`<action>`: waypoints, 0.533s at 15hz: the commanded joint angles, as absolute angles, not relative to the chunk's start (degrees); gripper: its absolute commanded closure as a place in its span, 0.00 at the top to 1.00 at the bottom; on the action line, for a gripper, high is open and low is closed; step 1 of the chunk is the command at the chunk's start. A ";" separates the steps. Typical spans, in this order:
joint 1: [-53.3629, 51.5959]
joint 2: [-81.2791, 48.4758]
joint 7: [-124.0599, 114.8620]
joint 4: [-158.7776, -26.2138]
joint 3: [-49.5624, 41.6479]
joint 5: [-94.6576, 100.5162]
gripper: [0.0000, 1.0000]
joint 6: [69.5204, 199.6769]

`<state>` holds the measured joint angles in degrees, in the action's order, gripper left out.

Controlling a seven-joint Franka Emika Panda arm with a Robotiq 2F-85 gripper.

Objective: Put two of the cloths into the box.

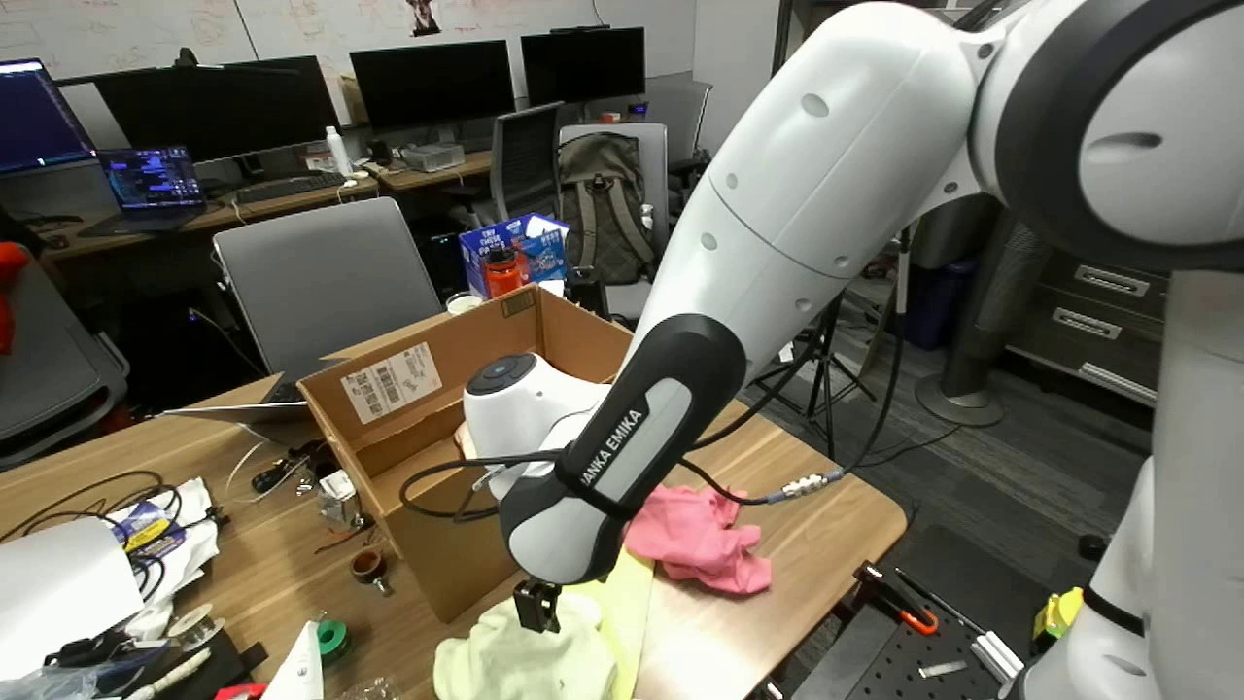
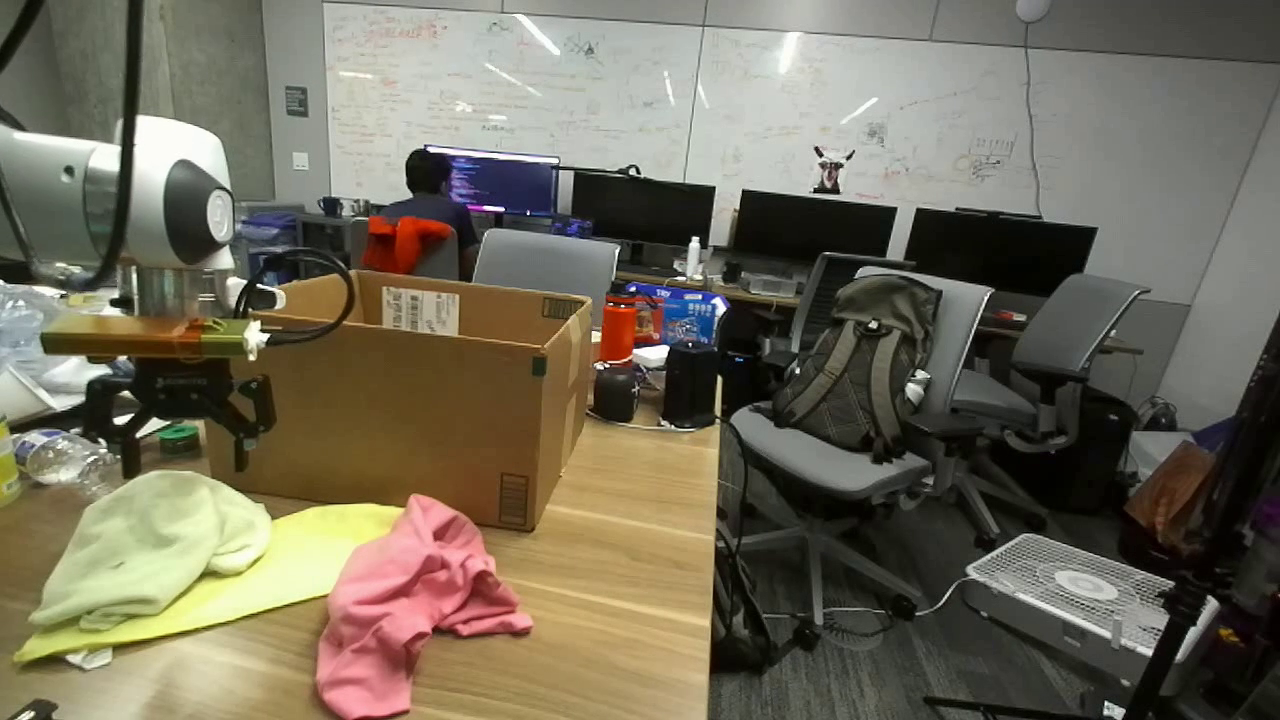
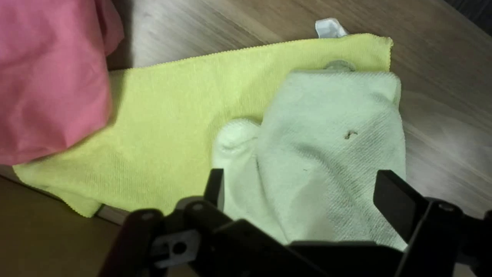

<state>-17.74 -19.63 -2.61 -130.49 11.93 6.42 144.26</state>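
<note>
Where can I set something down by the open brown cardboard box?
Bare wood-grain tabletop between the crumpled pink cloth and the table's edge, continuing alongside the cardboard box. Crowded: before the box, where the pale green cloth lies partly on the yellow cloth, under the open black gripper; and around the round green roll.

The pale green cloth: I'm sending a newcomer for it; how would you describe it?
On the wood-grain table, find the open cardboard box. Beside it a yellow cloth lies spread; the pale green cloth is bunched partly over one end. Its pale green shade sets it apart from the brighter yellow beneath and the pink cloth overlapping the yellow one's other end.
</note>
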 commanded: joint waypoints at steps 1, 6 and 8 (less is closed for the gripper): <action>-18.40 -20.85 -3.60 -128.68 12.14 7.11 1.00 145.57; -19.33 -21.49 -4.55 -128.96 11.92 7.49 1.00 148.02; -19.92 -22.08 -5.16 -129.08 11.72 7.95 1.00 149.26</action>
<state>-18.95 -21.17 -3.13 -129.38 11.93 6.51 146.82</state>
